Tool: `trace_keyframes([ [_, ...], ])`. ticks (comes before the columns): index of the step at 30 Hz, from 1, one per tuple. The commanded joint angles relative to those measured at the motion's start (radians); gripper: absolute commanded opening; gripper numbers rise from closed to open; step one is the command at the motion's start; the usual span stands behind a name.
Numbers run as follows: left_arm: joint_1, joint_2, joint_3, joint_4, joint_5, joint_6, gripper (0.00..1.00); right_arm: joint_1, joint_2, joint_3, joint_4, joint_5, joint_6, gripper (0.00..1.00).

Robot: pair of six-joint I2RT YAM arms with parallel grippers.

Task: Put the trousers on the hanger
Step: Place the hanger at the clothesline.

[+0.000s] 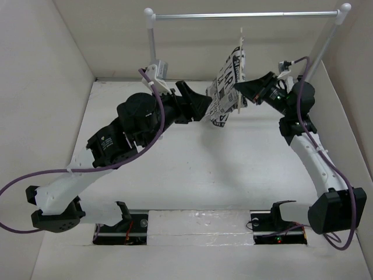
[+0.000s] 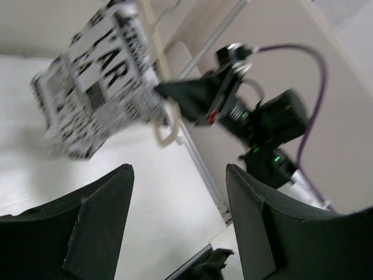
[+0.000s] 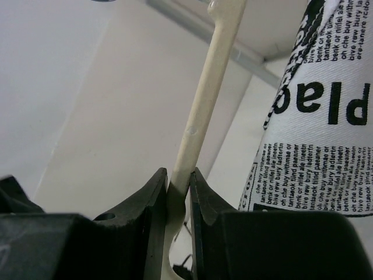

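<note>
The right hand clamped the hanger holding the trousers; the left hand, spread apart, was probably not needed next.

clothes rail: metal bar on white posts, far end | table: white | walls: pale

The top camera sits high behind both arm bases and looks forward and down across the whole table to the rail at the back. The left wrist camera looks out between its own fingers, tilted, across at the right hand from fairly near. The right wrist camera looks sideways, very close, along the hanger beside the trousers. All three views share hanger and trousers.
</note>
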Motion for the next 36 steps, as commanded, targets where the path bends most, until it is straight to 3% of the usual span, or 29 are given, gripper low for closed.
trace_keyframes([
  [1, -0.002, -0.056, -0.100, -0.005, -0.043, -0.013, 0.60, -0.098, 0.011, 0.168, 0.326, -0.014, 0.037, 0.00],
  [8, -0.002, -0.174, -0.304, -0.042, -0.063, -0.091, 0.60, -0.220, 0.145, 0.335, 0.335, -0.023, 0.086, 0.00],
  [12, -0.002, -0.215, -0.366, -0.067, -0.086, -0.117, 0.60, -0.259, 0.200, 0.361, 0.430, -0.017, 0.160, 0.00],
  [36, -0.002, -0.183, -0.430, -0.053, -0.051, -0.151, 0.60, -0.491, 0.421, 0.493, 0.513, -0.050, 0.266, 0.00],
])
